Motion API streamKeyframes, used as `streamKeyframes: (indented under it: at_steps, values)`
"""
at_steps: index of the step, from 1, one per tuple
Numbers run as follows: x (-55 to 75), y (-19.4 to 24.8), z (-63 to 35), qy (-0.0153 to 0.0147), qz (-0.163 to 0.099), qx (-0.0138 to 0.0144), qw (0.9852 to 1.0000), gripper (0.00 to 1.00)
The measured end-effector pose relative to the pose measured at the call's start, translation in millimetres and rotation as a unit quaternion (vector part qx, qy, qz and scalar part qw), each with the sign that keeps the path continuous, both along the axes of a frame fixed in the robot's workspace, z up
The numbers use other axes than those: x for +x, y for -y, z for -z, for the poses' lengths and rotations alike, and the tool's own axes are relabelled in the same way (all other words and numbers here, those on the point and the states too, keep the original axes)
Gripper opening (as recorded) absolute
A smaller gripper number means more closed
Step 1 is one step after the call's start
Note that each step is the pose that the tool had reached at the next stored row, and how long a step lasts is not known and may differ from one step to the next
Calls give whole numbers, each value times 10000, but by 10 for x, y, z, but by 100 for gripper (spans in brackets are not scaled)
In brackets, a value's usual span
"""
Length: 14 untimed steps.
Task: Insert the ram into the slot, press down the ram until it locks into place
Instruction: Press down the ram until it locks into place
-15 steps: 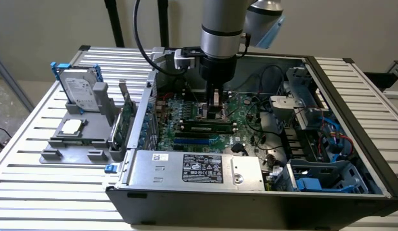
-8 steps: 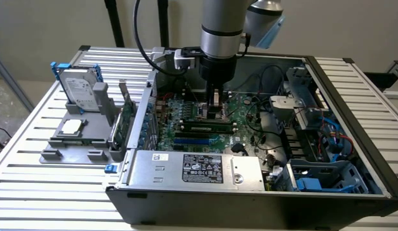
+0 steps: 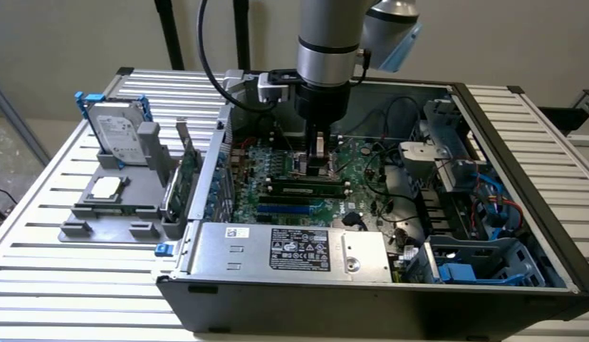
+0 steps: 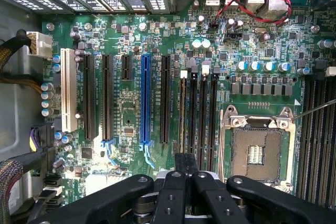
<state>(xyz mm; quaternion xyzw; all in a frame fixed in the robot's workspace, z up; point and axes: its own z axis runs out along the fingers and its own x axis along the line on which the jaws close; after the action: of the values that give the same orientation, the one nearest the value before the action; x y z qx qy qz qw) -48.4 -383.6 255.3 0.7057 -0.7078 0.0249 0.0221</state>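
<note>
The ram (image 3: 299, 187) is a long dark stick with a pale label, standing in one of the parallel black memory slots (image 4: 202, 119) on the motherboard inside the open case. From the wrist it appears edge-on as a thin brownish line (image 4: 183, 114) in the outermost slot of the row. My gripper (image 3: 318, 169) hangs straight down over the middle of the ram. Its black fingers (image 4: 178, 182) are shut together with nothing between them, and the gripper (image 4: 186, 157) tips sit just over the ram's top edge. I cannot tell whether they touch it.
The square silver processor socket (image 4: 257, 150) lies beside the memory slots, and a long blue slot (image 4: 145, 98) lies on their other side. A silver power supply (image 3: 285, 249) fills the case front. Outside, at the exterior view's left, stand a green card (image 3: 185, 182) and a hard drive (image 3: 118, 135).
</note>
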Motion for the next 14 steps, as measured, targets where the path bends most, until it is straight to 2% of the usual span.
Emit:
streamKeyframes:
  at_steps: [14]
  values:
    - [0,0,0,0,0,0,10000,11]
